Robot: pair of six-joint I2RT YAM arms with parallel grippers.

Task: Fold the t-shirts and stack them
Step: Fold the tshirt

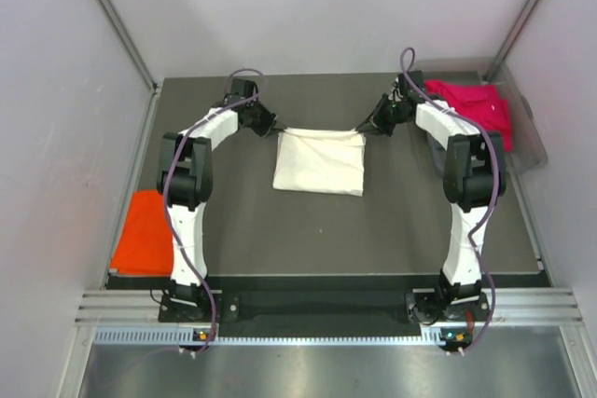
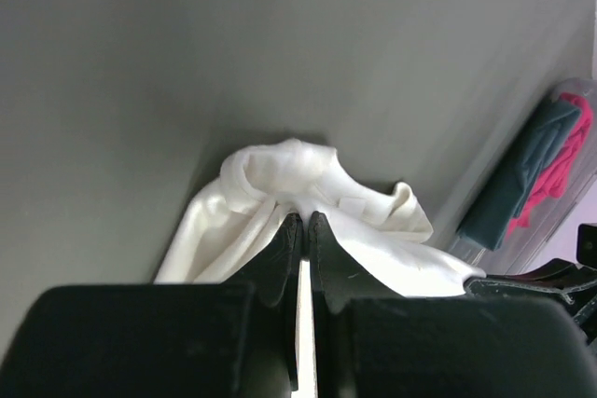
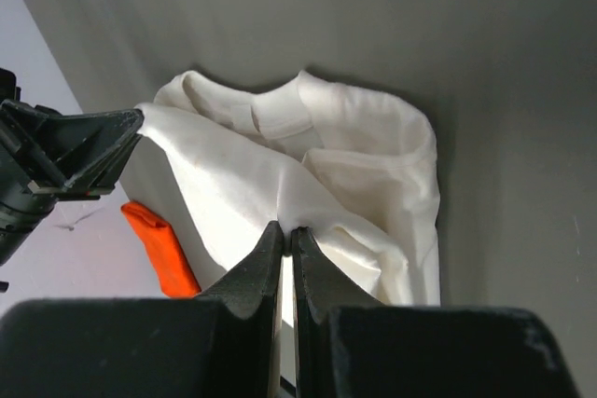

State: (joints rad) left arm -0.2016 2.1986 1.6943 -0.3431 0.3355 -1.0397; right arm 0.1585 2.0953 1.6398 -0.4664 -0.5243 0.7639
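Observation:
The cream-white t-shirt [image 1: 319, 161] lies folded in the middle of the dark table. My left gripper [image 1: 273, 126] is shut on its far left corner; in the left wrist view the cloth [image 2: 280, 184] bunches at the closed fingertips [image 2: 305, 219]. My right gripper [image 1: 369, 126] is shut on its far right corner; the right wrist view shows the shirt [image 3: 326, 156] pinched at the tips [image 3: 286, 228]. The orange t-shirt [image 1: 145, 233] lies folded at the table's near left edge, and shows in the right wrist view [image 3: 160, 247]. The magenta-pink shirt [image 1: 476, 104] lies in a bin.
A clear plastic bin [image 1: 528, 137] stands at the far right and holds the pink shirt and a grey-blue one [image 2: 518, 174]. Pale walls enclose the table on the left, back and right. A metal rail [image 1: 317, 305] runs along the near edge.

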